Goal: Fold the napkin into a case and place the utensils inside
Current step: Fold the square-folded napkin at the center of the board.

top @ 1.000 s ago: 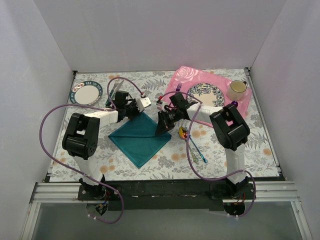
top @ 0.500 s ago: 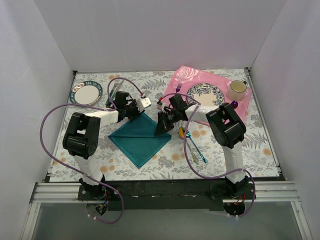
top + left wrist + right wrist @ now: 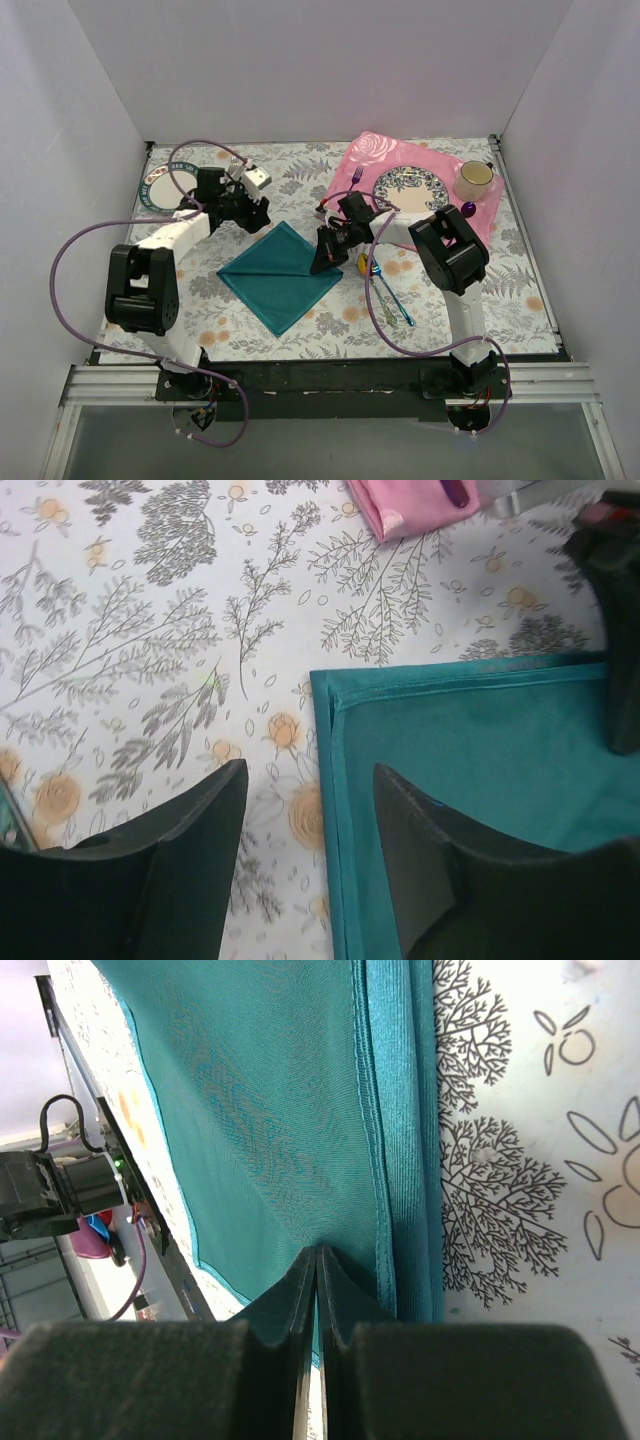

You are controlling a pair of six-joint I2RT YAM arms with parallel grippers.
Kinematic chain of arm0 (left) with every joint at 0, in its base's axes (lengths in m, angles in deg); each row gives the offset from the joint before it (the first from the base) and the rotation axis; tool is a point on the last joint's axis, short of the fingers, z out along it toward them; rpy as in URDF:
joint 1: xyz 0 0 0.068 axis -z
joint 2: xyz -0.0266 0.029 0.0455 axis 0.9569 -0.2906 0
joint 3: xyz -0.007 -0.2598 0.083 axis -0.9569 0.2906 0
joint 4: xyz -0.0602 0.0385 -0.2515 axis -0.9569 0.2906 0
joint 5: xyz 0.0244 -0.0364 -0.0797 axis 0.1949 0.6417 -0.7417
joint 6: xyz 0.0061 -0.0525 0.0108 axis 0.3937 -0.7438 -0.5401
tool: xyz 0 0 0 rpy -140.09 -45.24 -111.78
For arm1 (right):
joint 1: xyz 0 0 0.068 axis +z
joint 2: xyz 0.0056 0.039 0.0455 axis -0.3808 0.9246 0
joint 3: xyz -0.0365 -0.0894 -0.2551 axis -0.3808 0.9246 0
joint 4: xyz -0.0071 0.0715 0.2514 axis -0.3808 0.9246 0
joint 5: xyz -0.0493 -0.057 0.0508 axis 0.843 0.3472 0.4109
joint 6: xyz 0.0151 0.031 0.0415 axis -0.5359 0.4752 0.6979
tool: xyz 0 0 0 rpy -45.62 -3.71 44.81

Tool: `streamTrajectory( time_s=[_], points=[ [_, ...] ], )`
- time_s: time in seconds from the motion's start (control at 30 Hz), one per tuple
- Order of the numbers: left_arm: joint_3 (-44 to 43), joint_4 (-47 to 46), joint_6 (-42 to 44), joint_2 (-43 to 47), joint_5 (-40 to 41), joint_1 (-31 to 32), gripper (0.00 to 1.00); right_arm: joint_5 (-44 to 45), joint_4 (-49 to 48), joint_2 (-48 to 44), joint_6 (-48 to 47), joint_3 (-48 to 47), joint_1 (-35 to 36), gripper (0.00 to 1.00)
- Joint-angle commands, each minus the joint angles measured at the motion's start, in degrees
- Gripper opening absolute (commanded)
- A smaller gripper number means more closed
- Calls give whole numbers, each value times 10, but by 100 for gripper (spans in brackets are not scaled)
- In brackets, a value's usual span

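the napkin (image 3: 280,272) lies flat on the flowered counter (image 3: 330,325), with cloth just inside its hemmed edge pinched between the right jaws, which are pressed together. the left jaws stand spread, holding nothing, with a napkin corner just ahead of their gap. the utensils (image 3: 368,265) lie just beside the right jaws, off the cloth.

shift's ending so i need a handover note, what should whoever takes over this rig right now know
Left claw: open and empty, hovering by the napkin's far-left edge.
Right claw: shut, apparently pinching the napkin's right edge.
The napkin lies mid-table. It looks folded at least once, so only partly done.
Gold spoon and blue-handled utensil: on the table just right of the napkin, outside it.
Left to do: finish the folding, then tuck both utensils inside.
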Motion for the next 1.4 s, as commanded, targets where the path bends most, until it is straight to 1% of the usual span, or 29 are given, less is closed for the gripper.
streamTrajectory(
  time_s=[0.0,0.17,0.2,0.23,0.3,0.37,0.4,0.43,0.5,0.57,0.6,0.63,0.7,0.93,1.0,1.1,1.37],
  points=[
    [4,115,-73,80,-102,-47,54,29,-4,7,-1,15,1,8],
    [22,197,-74,75,-123,-90,54,29,-2,5,-3,15,2,8],
    [27,210,-75,73,-127,-91,54,29,0,6,-5,15,1,8],
    [29,214,-76,68,-125,-109,54,30,0,5,-6,14,1,8],
    [25,228,-74,59,-127,-123,54,31,1,5,-8,15,2,8],
    [15,258,-55,54,-169,-127,54,31,2,3,-8,15,1,8],
    [9,299,-28,48,-195,-127,53,31,2,3,-8,16,2,8],
    [3,321,-16,44,-248,-127,52,31,1,3,-8,16,1,8],
    [8,356,-4,34,-272,-126,51,31,1,3,-7,16,1,8],
    [23,360,-6,33,-254,-127,49,32,2,4,-7,15,2,7],
    [32,331,-17,36,-237,-128,48,32,3,4,-8,14,1,7],
    [47,311,-48,50,-222,-129,48,32,3,4,-8,14,1,7],
    [52,278,-58,61,-196,-137,48,32,5,3,-9,13,2,7],
    [29,247,-73,53,-119,-137,45,34,7,4,-12,11,2,7],
    [17,246,-71,37,-102,-137,45,34,8,5,-13,11,2,7],
    [-2,255,-68,7,-98,-137,44,34,8,5,-14,11,1,6],
    [-24,239,-76,-24,-96,-132,39,33,11,5,-15,10,1,7]
  ],
)
